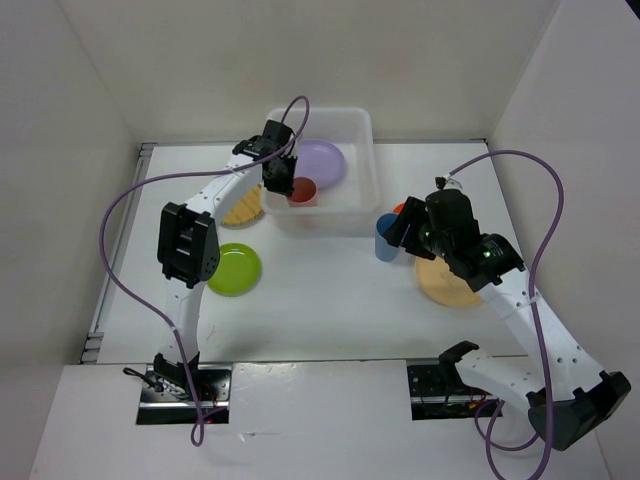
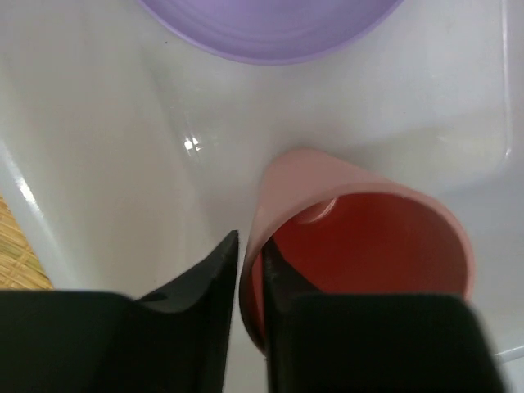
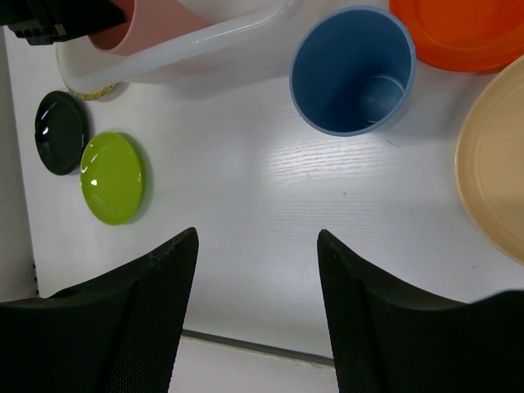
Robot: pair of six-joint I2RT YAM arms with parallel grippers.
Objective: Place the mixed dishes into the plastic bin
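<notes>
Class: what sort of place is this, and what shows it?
Probably a robotics lab test cell: a white table walled by plain panels, a cabled left arm and right arm bolted at its near edge, and a lime green plate and blue cup beside a plastic bin.

Bright even overhead light, soft shadows, glare on plastic bin beyond left gripper, its fingers blurred.

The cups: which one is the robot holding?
The pink-red cup. The left fingers pinch its wall, inside the plastic bin. The blue cup stands alone on the table, in front of the open right fingers.
</notes>
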